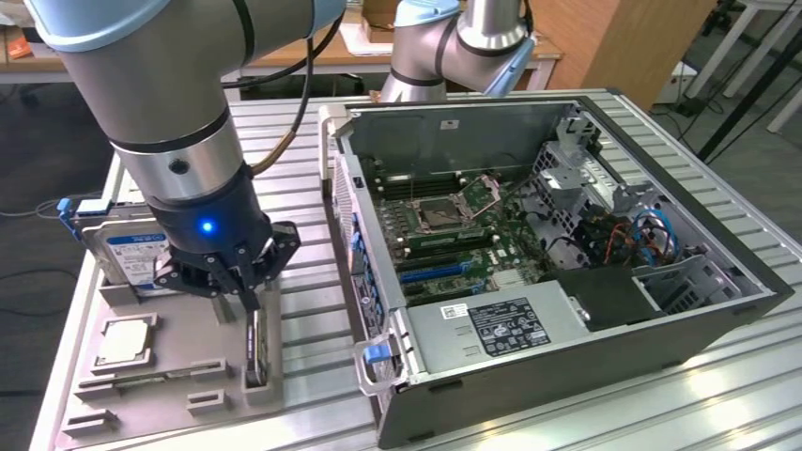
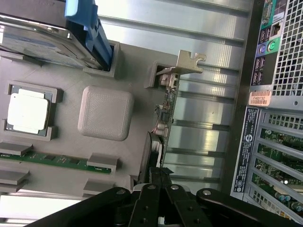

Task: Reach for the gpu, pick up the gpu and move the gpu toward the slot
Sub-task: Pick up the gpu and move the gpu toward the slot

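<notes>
Okay, claw on the graphics card, still in the tray.
My claw is pinched almost closed on the top edge of the graphics card. The card stands on edge in its holder on the grey tray, on the side nearest the open computer case, with its silver bracket towards the hard drive end.
</notes>
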`<act>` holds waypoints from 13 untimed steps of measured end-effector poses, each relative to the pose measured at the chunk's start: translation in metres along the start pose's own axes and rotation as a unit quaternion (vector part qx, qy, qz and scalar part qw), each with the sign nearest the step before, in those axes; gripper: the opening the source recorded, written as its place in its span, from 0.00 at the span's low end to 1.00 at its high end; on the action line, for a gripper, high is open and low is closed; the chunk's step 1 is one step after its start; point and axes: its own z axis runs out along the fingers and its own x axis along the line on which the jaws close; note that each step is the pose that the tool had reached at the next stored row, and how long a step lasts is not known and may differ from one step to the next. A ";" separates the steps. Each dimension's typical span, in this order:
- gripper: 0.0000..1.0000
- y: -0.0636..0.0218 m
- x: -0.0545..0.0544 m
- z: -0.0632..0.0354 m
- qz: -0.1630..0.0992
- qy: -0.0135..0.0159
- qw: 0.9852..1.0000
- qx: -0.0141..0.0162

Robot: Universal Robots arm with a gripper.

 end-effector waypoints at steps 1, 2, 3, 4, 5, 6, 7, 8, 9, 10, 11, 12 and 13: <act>0.11 0.0000 0.000 0.0000 0.000 0.000 1.000 0.000; 0.17 0.0000 0.000 0.0000 0.000 0.000 1.000 0.000; 0.23 0.0000 0.000 0.0000 0.000 0.000 1.000 0.000; 0.23 0.0000 0.000 0.0000 0.000 0.000 1.000 0.000; 0.29 0.0000 0.000 0.0000 0.000 0.000 1.000 0.000; 0.35 0.0000 0.000 0.0000 0.000 0.000 1.000 0.000; 0.35 0.0000 0.000 0.0000 0.000 0.000 1.000 0.000; 0.41 0.0000 0.000 0.0000 0.000 0.000 1.000 0.000; 0.41 0.0000 0.000 0.0000 0.000 0.000 1.000 0.000; 0.47 0.0000 0.000 0.0000 0.000 0.000 1.000 0.000; 0.47 0.0000 0.000 0.0000 0.000 0.000 1.000 0.000; 0.47 0.0000 0.000 0.0000 0.000 0.000 1.000 0.000; 0.47 0.0000 0.000 0.0001 0.000 0.000 1.000 0.000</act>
